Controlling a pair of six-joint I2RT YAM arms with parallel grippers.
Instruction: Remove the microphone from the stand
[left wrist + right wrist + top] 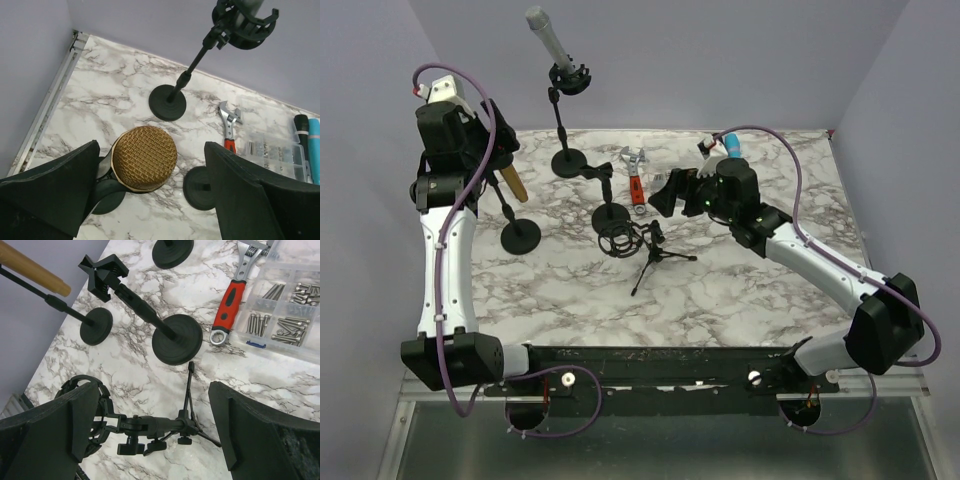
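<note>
1. Lavender walls all round, and a white-grey marble table (720, 290) with both arms reaching over it.
2. My left gripper (150, 150) has its jaws spread wide, straddling the mesh head of the gold microphone (144, 158).
3. The left finger (55, 190) is just beside the head and the right finger (250, 195) stands clear of it. I see no pad pressing on the mic, so it is not gripped.
4. The gold microphone sits tilted in its clip on the round-base stand (520, 237) at the table's left side. In the top view its handle sticks out below the gripper.
5. My right gripper (152, 405) also has its jaws wide apart and holds nothing. It hovers over the tripod stand (165, 426) lying mid-table.
6. The ring shock mount (618, 241) is on the tripod's end, partly hidden behind one finger in the right wrist view.
7. A grey microphone (546, 32) sits up high in the tall stand (567, 160) at the back, near the wall.
8. A short stand with a spring clip (610, 214) is mid-table, between the gold mic's stand and my right gripper.
9. A red-handled wrench (636, 182) lies just right of that short stand, with a clear screw box (290, 310) just beside it.
</note>
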